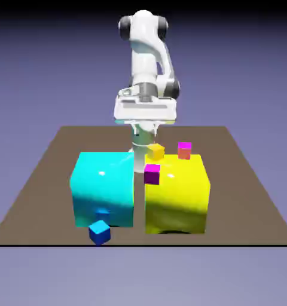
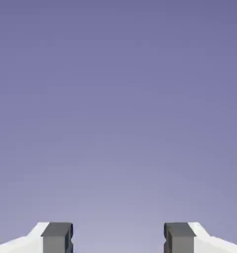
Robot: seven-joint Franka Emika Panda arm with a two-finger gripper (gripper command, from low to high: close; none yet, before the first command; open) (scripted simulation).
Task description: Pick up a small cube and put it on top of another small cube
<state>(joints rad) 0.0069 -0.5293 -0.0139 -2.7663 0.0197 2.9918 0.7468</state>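
The small dark-blue cube lies on the brown table near its front edge, just in front of the big cyan block. The other small cube, pink on top with salmon-red sides, shows at the far top edge of the big yellow block. My gripper hangs high behind both blocks, far from either cube. In the hand view my gripper is open: two grey fingertips stand wide apart with only the plain backdrop between them. No cube appears in the hand view.
A tiny yellow-orange cube sits behind the gap between the two big blocks. A tiny magenta-purple cube sits at the yellow block's upper left corner. The two big blocks stand side by side with a narrow gap.
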